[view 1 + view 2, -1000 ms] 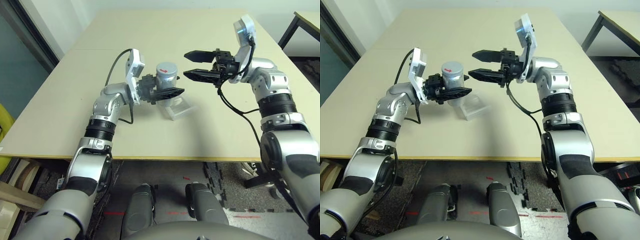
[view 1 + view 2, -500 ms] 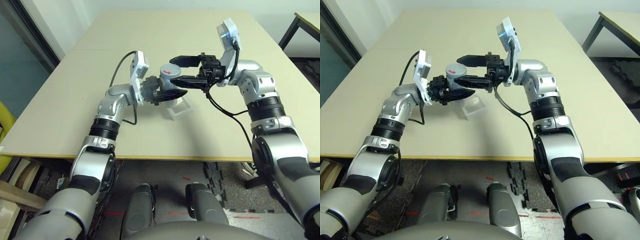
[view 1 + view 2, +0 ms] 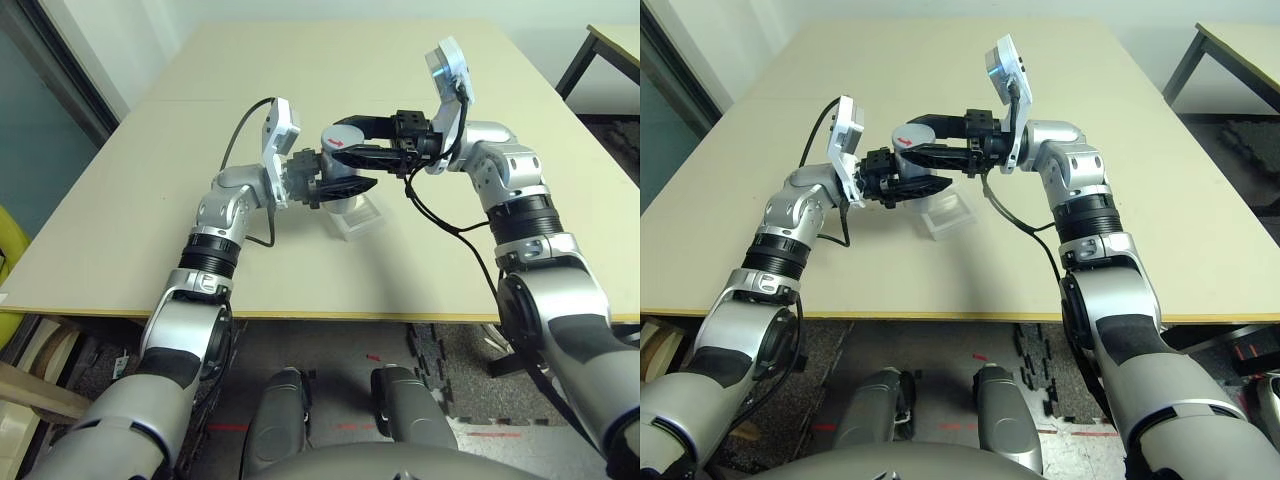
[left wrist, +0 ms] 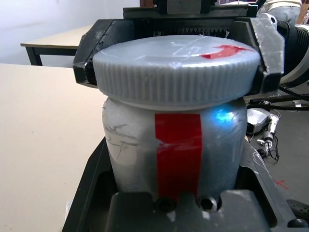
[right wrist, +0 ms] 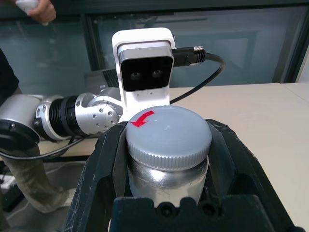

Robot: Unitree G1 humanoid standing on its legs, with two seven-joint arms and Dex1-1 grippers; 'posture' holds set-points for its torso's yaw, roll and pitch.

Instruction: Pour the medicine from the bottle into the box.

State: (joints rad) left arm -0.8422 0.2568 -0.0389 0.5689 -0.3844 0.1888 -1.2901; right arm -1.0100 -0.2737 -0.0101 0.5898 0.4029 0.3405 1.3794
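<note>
Bottle point(image 3: 337, 160) being held upright above the table point(image 3: 470, 280), clamped around its body by left gripper point(image 3: 335, 186) reaching in from nine o'clock. Right gripper point(image 3: 352, 140) coming in from three o'clock, fingers point(image 5: 104, 164) pressing closed against the ribbed grey cap point(image 4: 176, 67) with its red arrow. Box point(image 3: 355, 217) resting on the table just below the bottle, toward five o'clock, touching neither gripper.

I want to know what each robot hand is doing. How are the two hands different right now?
The left gripper holds the bottle by its silvery body, low down; the right gripper is clamped higher, on the ridged grey cap. The left one reaches in from the robot's left, the right one from its right. Both are shut, keeping the bottle upright above the clear box.
</note>
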